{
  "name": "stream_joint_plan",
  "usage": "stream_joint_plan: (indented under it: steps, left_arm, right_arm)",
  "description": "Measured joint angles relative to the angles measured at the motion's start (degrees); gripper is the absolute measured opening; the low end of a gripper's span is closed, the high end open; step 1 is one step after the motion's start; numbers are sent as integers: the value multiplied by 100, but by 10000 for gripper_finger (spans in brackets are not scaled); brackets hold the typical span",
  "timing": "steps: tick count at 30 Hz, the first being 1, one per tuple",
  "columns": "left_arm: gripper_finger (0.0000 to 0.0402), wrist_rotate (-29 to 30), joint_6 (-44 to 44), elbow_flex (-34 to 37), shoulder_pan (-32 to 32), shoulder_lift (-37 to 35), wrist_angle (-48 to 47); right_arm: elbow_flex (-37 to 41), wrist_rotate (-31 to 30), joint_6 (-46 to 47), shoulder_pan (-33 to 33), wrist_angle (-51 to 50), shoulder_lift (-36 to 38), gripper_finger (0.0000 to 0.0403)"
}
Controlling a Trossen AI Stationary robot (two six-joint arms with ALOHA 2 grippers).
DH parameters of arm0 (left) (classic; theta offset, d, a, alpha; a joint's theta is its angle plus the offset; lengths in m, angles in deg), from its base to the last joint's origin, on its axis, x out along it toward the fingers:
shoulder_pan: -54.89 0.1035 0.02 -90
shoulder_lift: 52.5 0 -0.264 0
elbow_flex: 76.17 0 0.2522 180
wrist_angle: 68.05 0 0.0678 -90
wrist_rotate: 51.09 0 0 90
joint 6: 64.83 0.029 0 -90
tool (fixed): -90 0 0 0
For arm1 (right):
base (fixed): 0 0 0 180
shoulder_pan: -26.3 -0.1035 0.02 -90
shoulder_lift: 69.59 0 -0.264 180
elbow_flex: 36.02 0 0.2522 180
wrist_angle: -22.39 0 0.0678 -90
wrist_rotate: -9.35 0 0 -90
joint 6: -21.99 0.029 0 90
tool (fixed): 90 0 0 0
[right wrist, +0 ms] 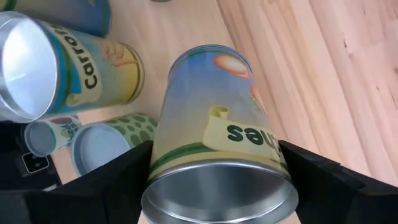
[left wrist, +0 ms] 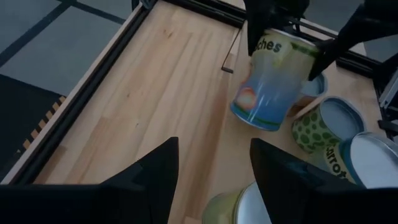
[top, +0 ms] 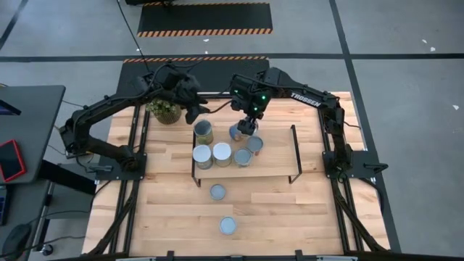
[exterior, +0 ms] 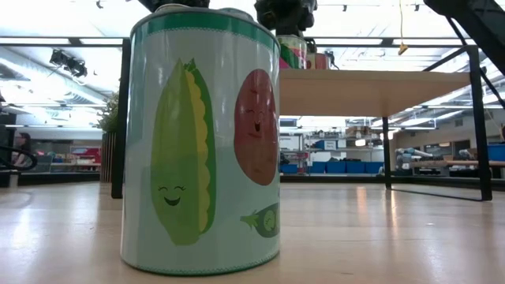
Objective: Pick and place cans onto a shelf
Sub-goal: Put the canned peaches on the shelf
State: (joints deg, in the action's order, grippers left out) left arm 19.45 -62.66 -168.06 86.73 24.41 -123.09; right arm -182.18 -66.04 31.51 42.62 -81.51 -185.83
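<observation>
Pinching a peaches can (right wrist: 217,134), the right gripper (top: 247,126) hangs over the shelf (top: 279,165), toward its back edge; you can see both dark fingers pressed on the can's sides in the right wrist view, the can tilted and its label partly cut off by the jaws. In the left wrist view the same can (left wrist: 272,78) shows tipped, apart from the shelf board. From the high view the held can is mostly hidden under the gripper, so you can't tell there how far it sits above the board.

On the shelf, five other cans cluster at its left half: one olive-labelled (top: 204,131) at the back, three in a row at the front (top: 222,154), one just beside the held can (top: 254,143). Two more cans stand on the table in front of the shelf (top: 217,191) (top: 228,225), well apart from it. The nearer one fills the low view (exterior: 203,142) and blocks the left part of the shelf there.

The left gripper (top: 196,110) sits off the shelf's back-left corner, beside the potted plant (top: 165,110), fingers half open, holding nothing. A carrots can (right wrist: 68,59) stands near the held one; its far end is cut off.
</observation>
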Motion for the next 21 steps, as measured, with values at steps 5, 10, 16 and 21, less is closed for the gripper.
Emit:
stream_joint_plan:
  steps: [5,10,16,21]
  left_arm:
    - [204,0,4,0,0,0,-80]
    - [204,-2,7,0,0,0,-107]
    - [204,-2,62,-2,4,-7,-257]
    - [204,-2,195,-7,7,-11,-412]
  right_arm:
    - [0,28,-28,15,4,62,329]
    - [31,17,-155,72,8,59,329]
    - [39,14,-162,103,8,137,329]
    - [42,-1,-489,142,10,209,329]
